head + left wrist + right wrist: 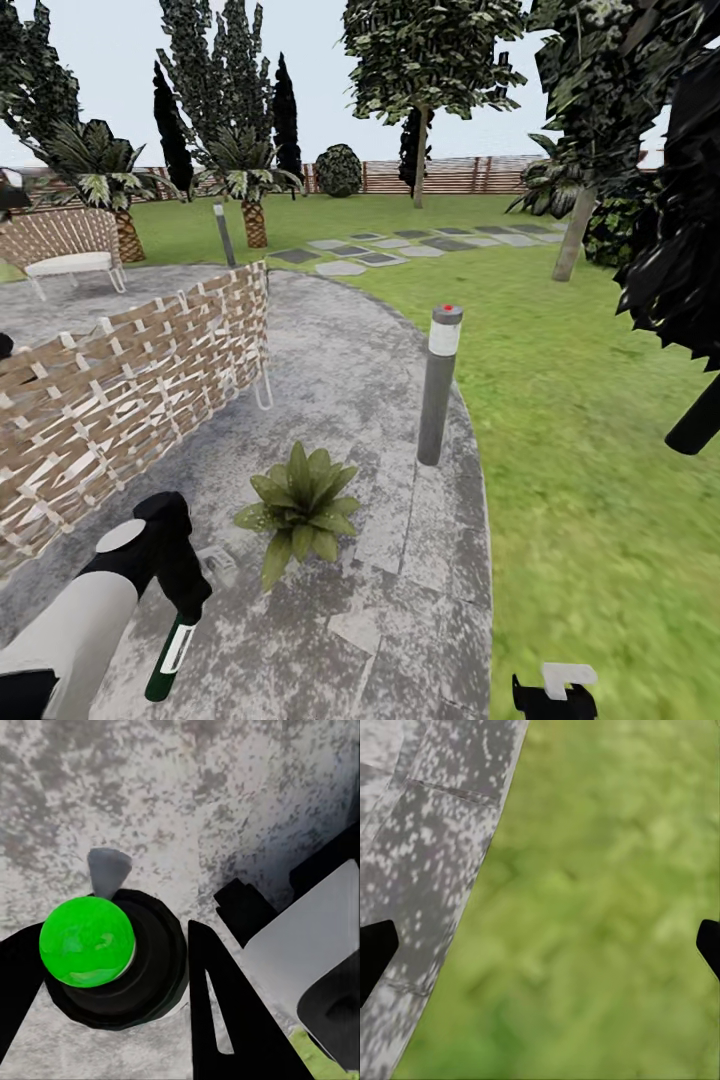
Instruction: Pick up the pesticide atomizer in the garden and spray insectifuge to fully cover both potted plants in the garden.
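1. 1 small potted plant (300, 505), a rosette of broad green leaves, sits on the round grey stone patio (400, 620); a 2nd is not identified.
2. Left gripper (178, 600) is clamped around the slim dark green spray bottle with white label (171, 655), hanging bottom-down just beside the plant.
3. Right gripper (540, 945) hangs spread wide, empty, over the lawn (600, 907).
4. Judgement: pickup done; no spraying evident.

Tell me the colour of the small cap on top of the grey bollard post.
Red, on the bollard post; head view.
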